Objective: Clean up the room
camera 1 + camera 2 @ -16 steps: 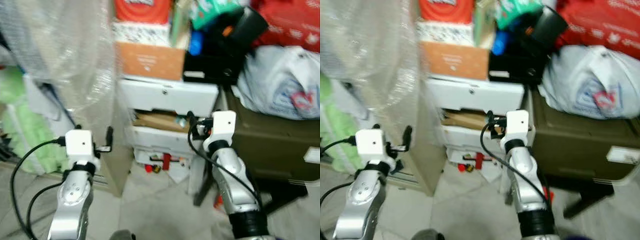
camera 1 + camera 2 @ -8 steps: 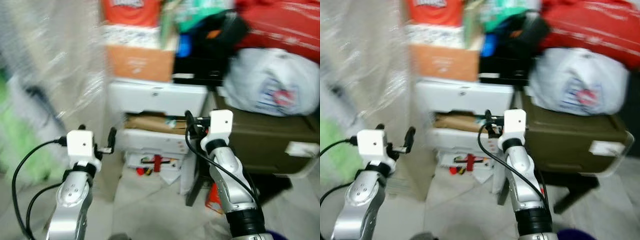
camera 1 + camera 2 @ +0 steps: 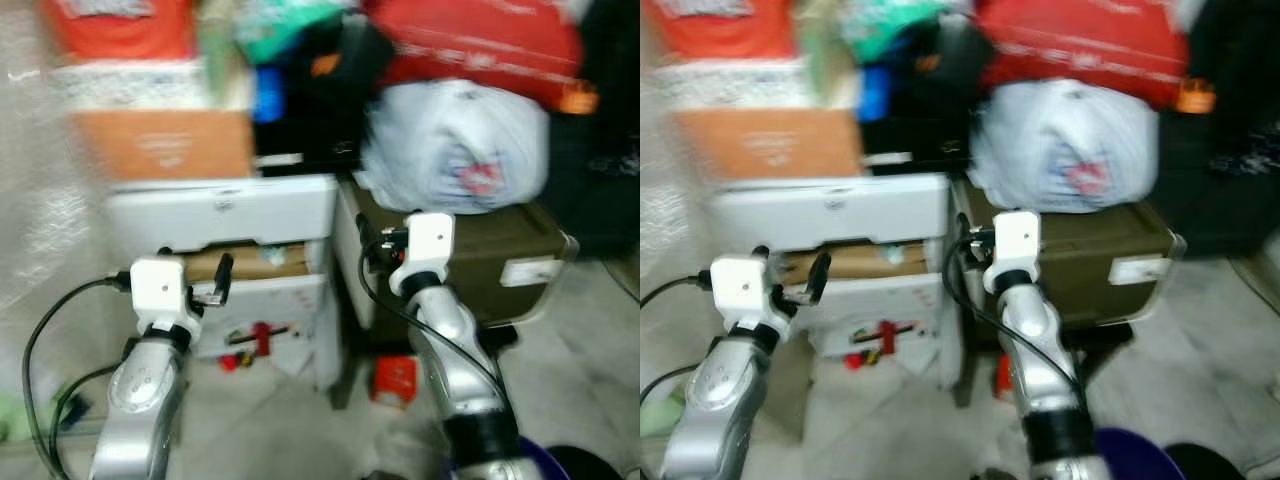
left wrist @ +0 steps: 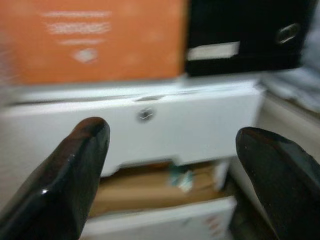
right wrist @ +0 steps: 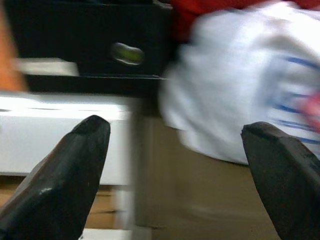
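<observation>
**Blurred clutter ahead, both grippers raised and empty**

The head views are smeared, so labels and small items cannot be read. The largest shapes are a red bag (image 3: 470,45) cut off by the upper edge, a white plastic bag (image 3: 455,145) beneath it, and the olive-brown storage box (image 3: 480,250) the white bag rests on. Beside the box stands a white drawer unit (image 3: 225,215), with an orange carton (image 3: 165,145) and a black box (image 3: 300,120) on its top. Brown cardboard (image 4: 130,192) shows in the gap between its drawers. Small red items (image 3: 255,335) lie on the floor at the unit's foot; what they are is unclear.

The left gripper (image 4: 175,170) is spread wide, holding nothing, and points level at the upper drawer front. The right gripper (image 5: 175,170) is likewise released, aimed at the seam between unit and box.
</observation>
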